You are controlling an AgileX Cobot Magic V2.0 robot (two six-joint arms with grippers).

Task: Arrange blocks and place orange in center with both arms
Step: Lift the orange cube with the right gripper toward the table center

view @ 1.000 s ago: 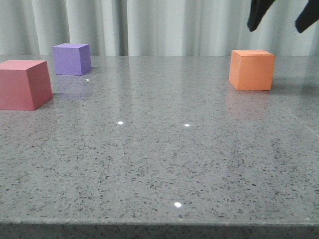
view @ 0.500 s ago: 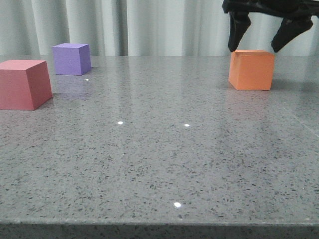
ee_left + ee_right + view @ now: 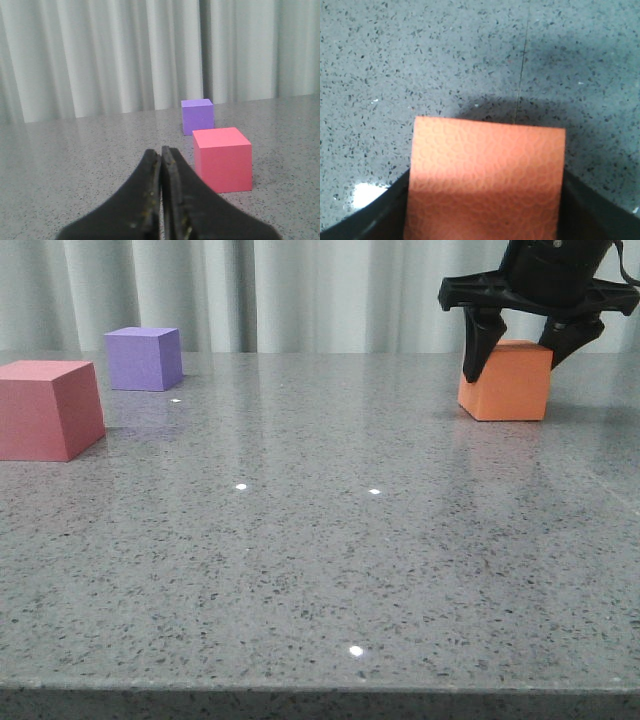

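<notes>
The orange cube (image 3: 505, 385) sits on the grey table at the far right. My right gripper (image 3: 512, 368) has come down over it and closed on it, with one dark finger on each side of the cube. In the right wrist view the orange cube (image 3: 485, 175) fills the space between the fingers of the gripper (image 3: 485, 222). The red-pink cube (image 3: 45, 410) sits at the left edge and the purple cube (image 3: 145, 358) behind it. My left gripper (image 3: 161, 152) is shut and empty, low over the table, with the red-pink cube (image 3: 222, 157) and purple cube (image 3: 198, 116) ahead of it.
The speckled grey table (image 3: 320, 540) stretches between the left cubes and the orange cube. A pale curtain (image 3: 300, 290) hangs behind the table's far edge. The table's front edge runs along the bottom of the front view.
My right gripper has dropped from above the orange cube down around it, fingers now on both sides. The cubes have not moved.
</notes>
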